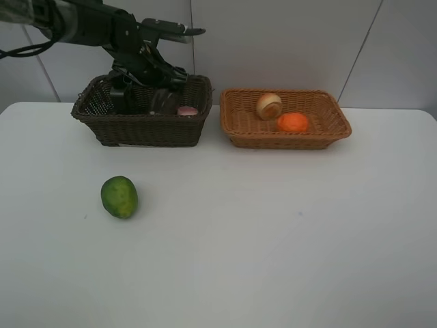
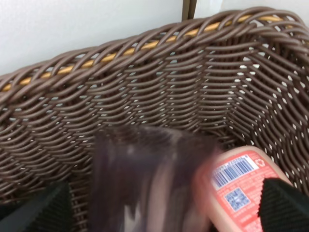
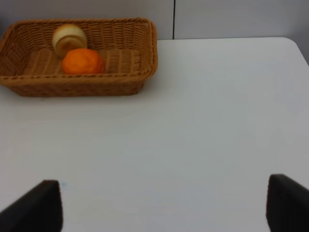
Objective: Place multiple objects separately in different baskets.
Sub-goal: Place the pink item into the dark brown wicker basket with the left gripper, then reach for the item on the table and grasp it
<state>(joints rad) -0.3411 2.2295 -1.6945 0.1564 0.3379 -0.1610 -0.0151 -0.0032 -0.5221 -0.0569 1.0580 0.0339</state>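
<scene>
1. your left gripper sits down inside the dark brown basket, its two black fingertips spread wide with the purple cup between them; the cup looks blurred and neither pad seems to press on it, so i read this as a release, the cup being let go into the basket

2. just beside the cup, toward one fingertip, the pink bottle lies on its side against the basket wall, label up; it lies that way because the wall props it

3. the something dark at the far end of the same basket in the high view is part of your left gripper, not another object

4. your right gripper hangs with its jaws wide apart and nothing in them over bare table; well ahead of it the light tan basket holds the orange and the pale round fruit, touching each other

5. the green fruit rests alone on the table, well apart from both grippers, so fruit seems meant for the tan basket and this one is left to do
</scene>
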